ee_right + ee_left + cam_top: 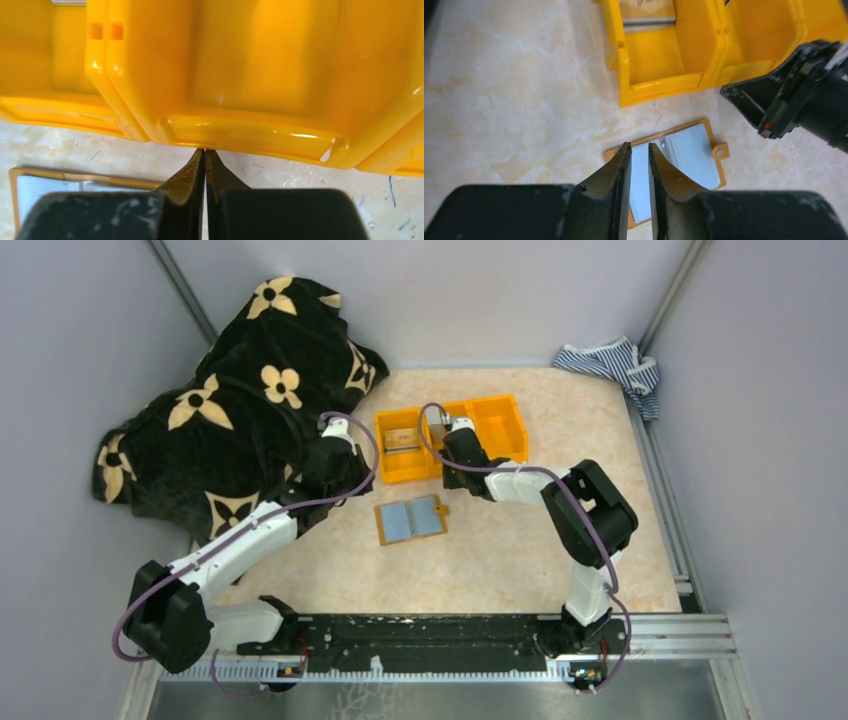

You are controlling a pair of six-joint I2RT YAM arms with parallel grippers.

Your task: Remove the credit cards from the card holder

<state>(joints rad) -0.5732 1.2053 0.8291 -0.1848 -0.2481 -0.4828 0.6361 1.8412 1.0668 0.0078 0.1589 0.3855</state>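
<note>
Progress looks far along, as I judge it. The holder [410,521] lies unfolded and flat on the table [520,550], grey-blue inside up, just in front of the bin [410,476], and I see no card sticking out of it. Something flat, tan with a grey strip [649,9], lies in the bin's left compartment; these may be the cards, though I cannot be sure. My left gripper [638,150] hovers beside the holder with a narrow gap between its fingers and nothing in it. My right gripper [205,151] is closed and empty, tips at the bin's front wall. What may be left is checking the pockets.
</note>
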